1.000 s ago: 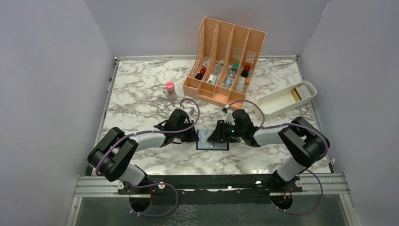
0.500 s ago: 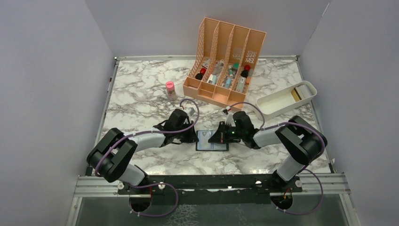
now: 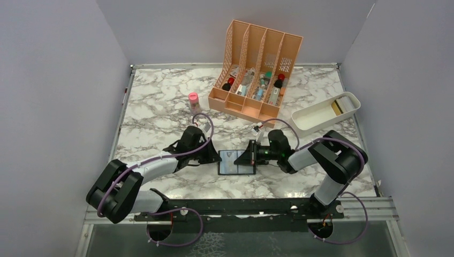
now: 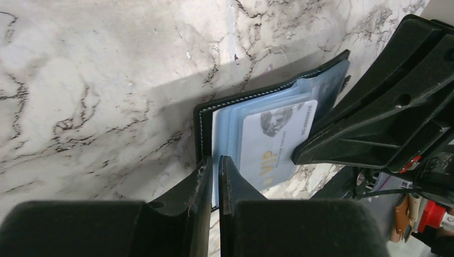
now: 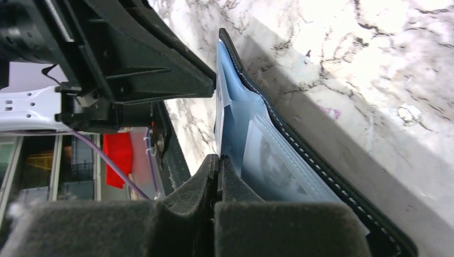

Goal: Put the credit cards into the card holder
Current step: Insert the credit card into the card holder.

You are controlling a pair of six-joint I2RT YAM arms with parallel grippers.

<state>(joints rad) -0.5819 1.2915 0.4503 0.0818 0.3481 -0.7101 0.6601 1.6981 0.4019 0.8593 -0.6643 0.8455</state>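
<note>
Card holder: the card holder [image 3: 233, 165] is laid open on the worktop [image 3: 160, 107] at the centre of the top view, with its bluish inner faces turned up.
Card in place: a pale VIP card [image 4: 273, 136] is seen in one of the holder's pockets.
Right gripper: the right gripper [image 5: 217, 163] is clenched, with the edge of a thin leaf between its tips. Its tip is set against the holder's inner face, on the holder's right side in the top view.
Left gripper: the left gripper [image 4: 214, 168] is placed at the holder's left edge, its jaws parted only by a thin slit. Whether a leaf is nipped there cannot be told.
Change: within the last second the right jaws have been drawn together from partly spread. The left arm has been pulled back toward the left of the frame. The holder has been shifted slightly toward the lower left.
Meaning: this card is judged to be seated, and the holder is probably being steadied or let go.
Still to do: more credit cards [image 3: 337, 107] are left in the white tray [image 3: 316, 120] at the right, well apart from the holder.
</note>
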